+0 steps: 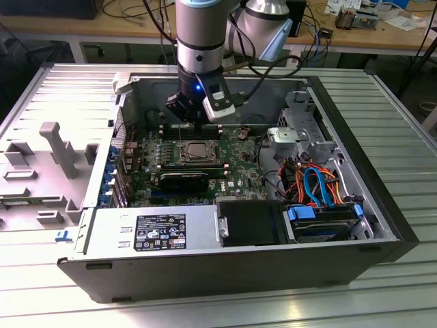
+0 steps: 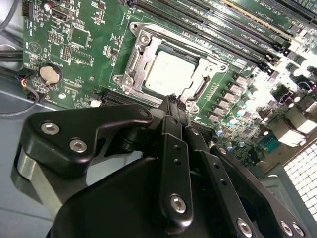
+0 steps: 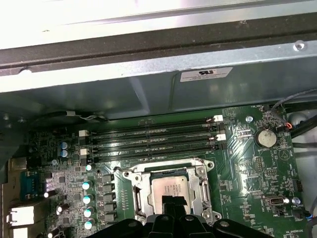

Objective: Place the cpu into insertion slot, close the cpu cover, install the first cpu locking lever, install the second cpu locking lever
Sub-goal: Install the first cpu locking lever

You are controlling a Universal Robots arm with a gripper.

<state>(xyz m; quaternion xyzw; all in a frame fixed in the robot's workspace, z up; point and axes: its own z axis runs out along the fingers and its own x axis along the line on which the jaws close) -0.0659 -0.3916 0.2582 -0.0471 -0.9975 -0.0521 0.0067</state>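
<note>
The cpu (image 2: 170, 73) lies flat in the insertion slot (image 2: 132, 58) on the green motherboard, its silver top showing in both wrist views (image 3: 169, 190). The cpu cover (image 2: 148, 40) lies down around the chip as a silver frame. A thin dark lever (image 2: 200, 88) runs along one side of the socket; whether it is latched I cannot tell. My gripper (image 2: 173, 101) hovers just above the socket's edge, fingers pressed together and holding nothing. In the exterior view the gripper (image 1: 199, 125) hangs inside the open case, right behind the socket (image 1: 198, 152).
Long memory slots (image 3: 148, 141) run beside the socket. A black card (image 1: 184, 180) sits in front of it. Orange and blue cables (image 1: 314, 181) and drive bays (image 1: 321, 222) fill the exterior view's right. The case wall (image 3: 148, 94) rises close behind the board.
</note>
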